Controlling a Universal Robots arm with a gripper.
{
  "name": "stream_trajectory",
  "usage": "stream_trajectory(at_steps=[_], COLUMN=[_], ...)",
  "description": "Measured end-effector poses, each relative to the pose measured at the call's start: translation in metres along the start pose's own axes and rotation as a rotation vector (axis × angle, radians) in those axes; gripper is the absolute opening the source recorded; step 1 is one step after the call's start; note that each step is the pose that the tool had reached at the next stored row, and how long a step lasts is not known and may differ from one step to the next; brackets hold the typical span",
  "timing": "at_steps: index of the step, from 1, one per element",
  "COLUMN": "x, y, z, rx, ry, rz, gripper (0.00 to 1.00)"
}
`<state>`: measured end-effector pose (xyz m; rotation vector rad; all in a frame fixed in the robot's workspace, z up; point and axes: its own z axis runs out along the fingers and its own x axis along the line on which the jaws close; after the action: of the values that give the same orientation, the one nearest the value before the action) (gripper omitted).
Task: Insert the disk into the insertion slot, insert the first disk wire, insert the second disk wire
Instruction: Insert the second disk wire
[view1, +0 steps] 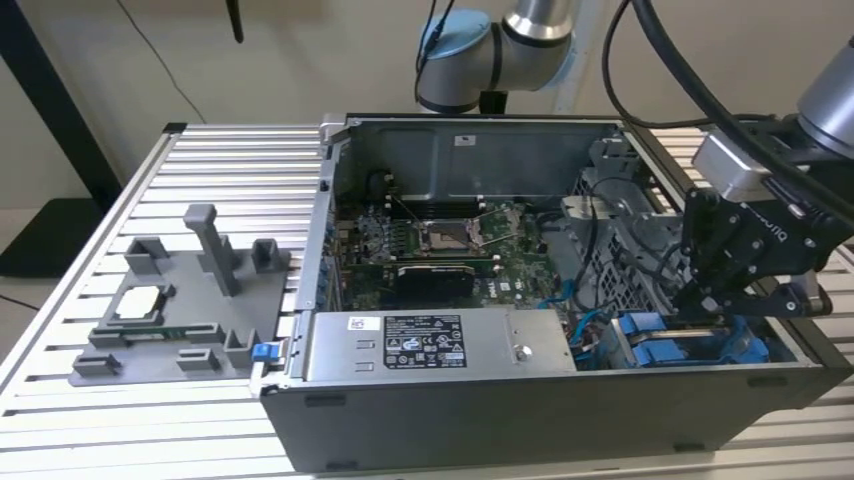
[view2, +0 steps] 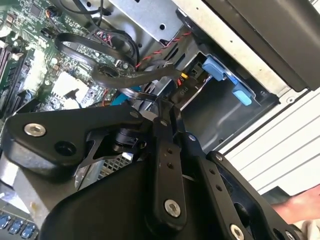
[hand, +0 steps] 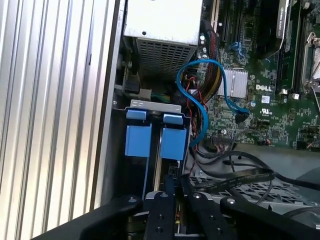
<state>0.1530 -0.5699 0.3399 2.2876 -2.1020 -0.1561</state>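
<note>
Fingers (hand: 171, 187) closed together, holding nothing visible, above insertion slot (hand: 150, 107); blue cable (hand: 192, 95) looping beside.

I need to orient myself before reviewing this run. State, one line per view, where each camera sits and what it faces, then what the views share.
Exterior view: off the arm, above, facing the open computer case; shows the arm and the end effector over the insertion slot.
First wrist view: on the wrist, behind the end effector, facing the insertion slot.
Second wrist view: on the wrist, past the end effector's black linkage toward the insertion slot.
Shared: all three show the blue-tabbed bay.
</note>
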Motion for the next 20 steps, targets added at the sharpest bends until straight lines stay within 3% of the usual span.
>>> stream_trajectory(at_steps=[6,7,10,15,20], x=[0.0003,0.0003,0.0002,-0.0009,-0.0017], y=[-0.0006,-0.0007,-0.0002,0.0018,0.0038], z=[0.0067,0.0073,0.0030,-0.0160,-0.0301], rx=[0.0002,0.0004,0.0010,0.0011,0.0012], ry=[0.0001,-0.0019,-0.0094,-0.0102,-0.0112], rz=[0.013,0.014,0.016,0.018,0.018], gripper=[0.00,1.00,1.00,1.00,1.00])
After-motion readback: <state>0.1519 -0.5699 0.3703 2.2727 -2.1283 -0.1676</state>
